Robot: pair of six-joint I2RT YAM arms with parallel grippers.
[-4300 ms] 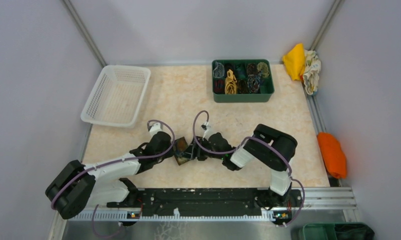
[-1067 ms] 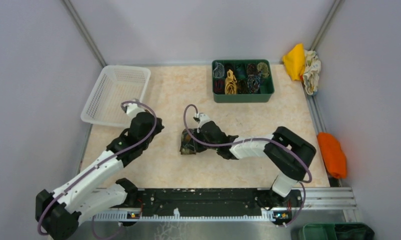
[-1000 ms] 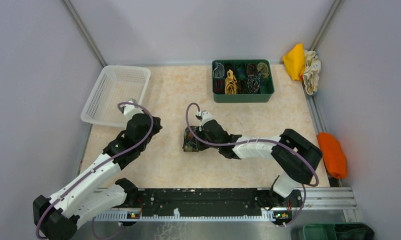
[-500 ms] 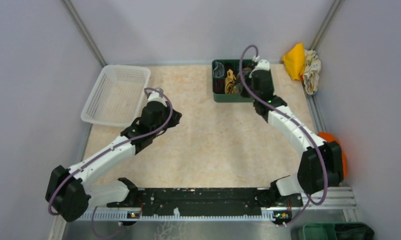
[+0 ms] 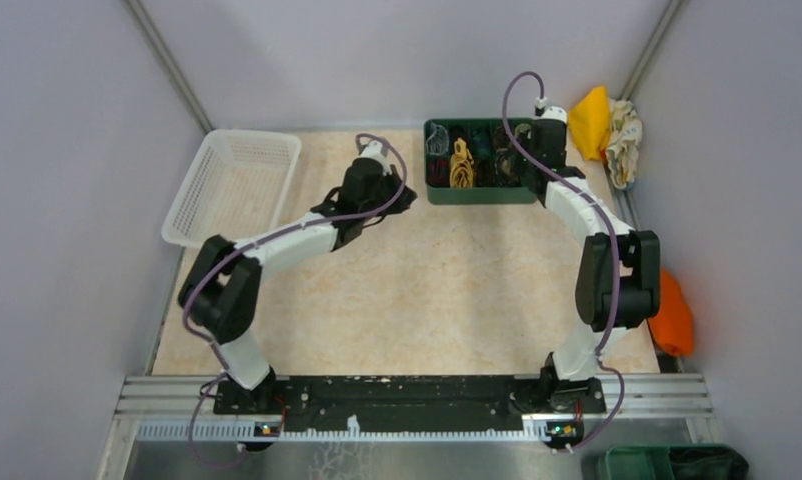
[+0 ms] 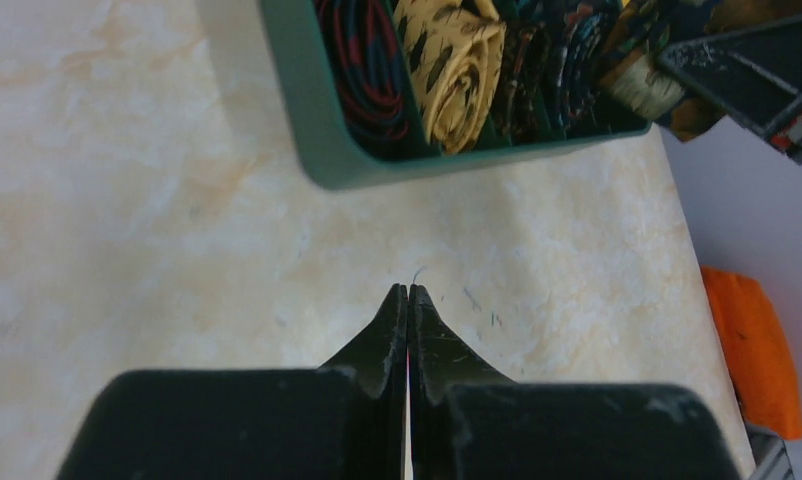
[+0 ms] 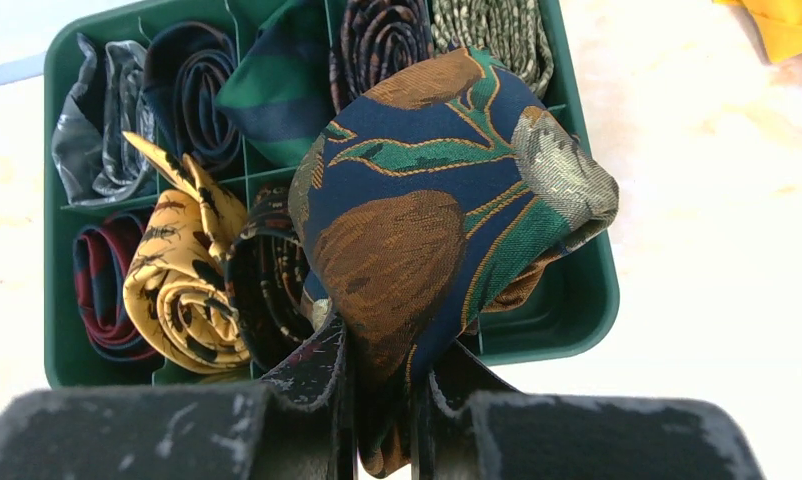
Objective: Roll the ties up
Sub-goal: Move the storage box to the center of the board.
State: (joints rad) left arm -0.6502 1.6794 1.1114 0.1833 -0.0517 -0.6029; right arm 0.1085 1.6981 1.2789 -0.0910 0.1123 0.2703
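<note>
My right gripper (image 7: 382, 372) is shut on a rolled tie (image 7: 427, 200), dark navy with brown and teal blotches. It hangs over the near right compartment of the green bin (image 7: 567, 330). In the top view the right gripper (image 5: 543, 140) is above the bin's right end. Several other rolled ties fill the bin's compartments, among them a gold one (image 7: 177, 290), a maroon striped one (image 7: 97, 285) and a grey one (image 7: 97, 140). My left gripper (image 6: 408, 292) is shut and empty, well above the bare table just left of the bin (image 5: 482, 193).
A white mesh basket (image 5: 232, 190) stands at the back left. Yellow and white cloth lumps (image 5: 602, 125) lie beyond the table's back right corner. An orange cloth (image 5: 672, 320) lies off the right edge. The grey walls stand close on both sides.
The right gripper has carried the rolled tie from the table's middle to above the bin's right end. The left arm has swung from the left side towards the bin.
</note>
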